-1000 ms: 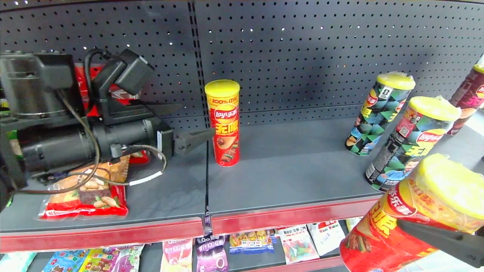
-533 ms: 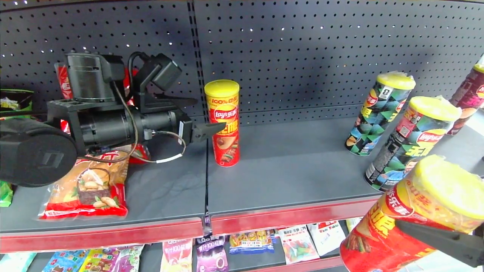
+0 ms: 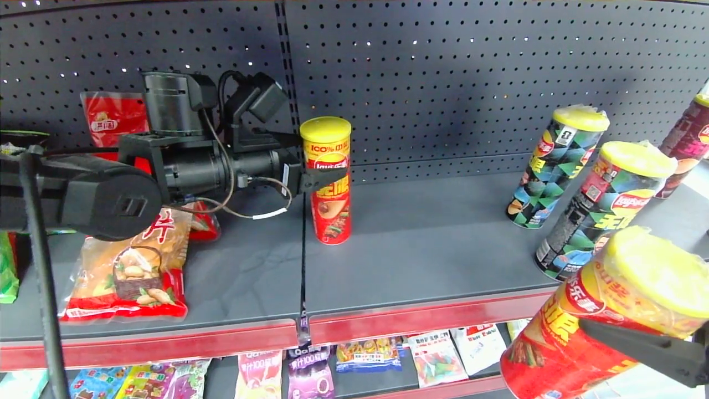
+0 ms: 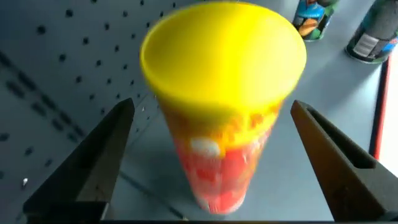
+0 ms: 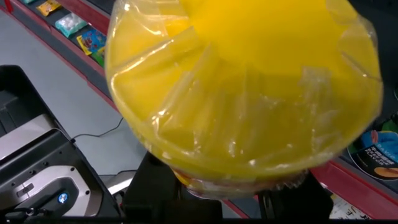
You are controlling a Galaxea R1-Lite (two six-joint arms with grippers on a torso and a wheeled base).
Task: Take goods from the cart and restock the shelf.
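The left gripper (image 3: 322, 158) sits left of centre in the head view, level with the upper half of the red can (image 3: 332, 216). Its jaws are spread wide, one finger on either side of the can. In the left wrist view the gripper (image 4: 212, 107) shows a clear gap between each finger and the red can (image 4: 221, 62), so nothing is grasped. The can stands upright on the shelf (image 3: 432, 260), close to the pegboard wall (image 3: 443, 66), just beside the seam between two shelf boards.

The right gripper (image 3: 595, 331) is in the lower right corner of the head view, off the front edge of the shelf. Its jaws are clenched on the wrapped can (image 3: 604, 299), a red can tilted with its yellow lid up and to the right. Clear film covers that lid in the right wrist view (image 5: 249, 87).

On the right of the shelf stand two patterned cans (image 3: 554, 166), and a dark can (image 3: 689, 149) shows at the frame edge. A snack bag (image 3: 133, 271) lies at the lower left of the shelf. Small packets (image 3: 365, 354) line the lower shelf along the bottom edge.
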